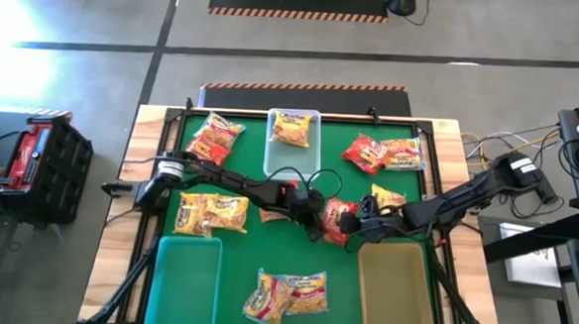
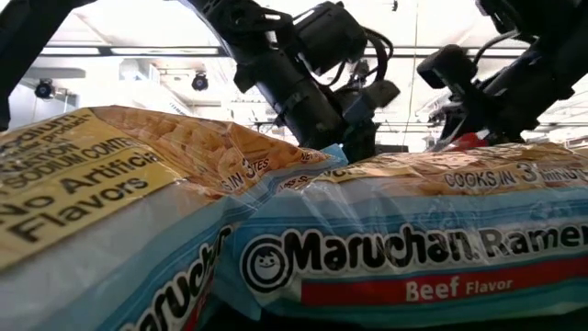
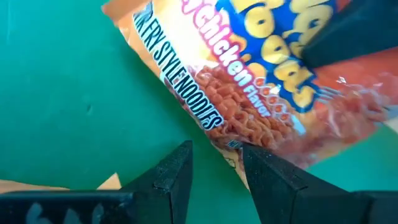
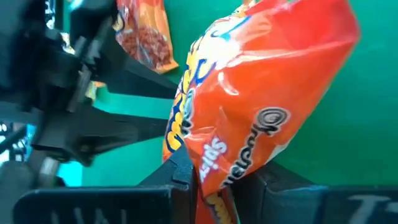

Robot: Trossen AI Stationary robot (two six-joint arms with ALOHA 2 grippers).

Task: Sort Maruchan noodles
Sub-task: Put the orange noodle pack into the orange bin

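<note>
Maruchan noodle packets lie scattered on the green mat [image 1: 239, 179]. At the mat's middle, my right gripper [image 4: 221, 180] is shut on a red packet [image 1: 338, 214]. Facing it from the left, my left gripper [image 3: 214, 165] stands open, with bare mat showing between its fingers. The same red packet, chicken-flavor, is held just beyond those fingers. Its near edge [image 3: 239, 149] reaches one fingertip; whether they touch cannot be told. In the low view both grippers hang behind two packets, with a bit of red [image 2: 469, 140] under the right one. My right gripper pinches the red packet's narrow end [image 4: 214, 171] between its two fingers. The fingers come slanting down from the table's right side. The rest of the packet [image 4: 280, 81] stretches away beyond the fingers, puffed and crinkled; whether it is clear of the mat I cannot tell.
A clear bin [image 1: 268, 146] at the far middle holds one packet. A green bin [image 1: 184, 276] stands near left and a tan bin [image 1: 394, 292] near right. More packets lie far left [image 1: 214, 138], left [image 1: 210, 214], far right [image 1: 381, 153] and near middle [image 1: 284, 296].
</note>
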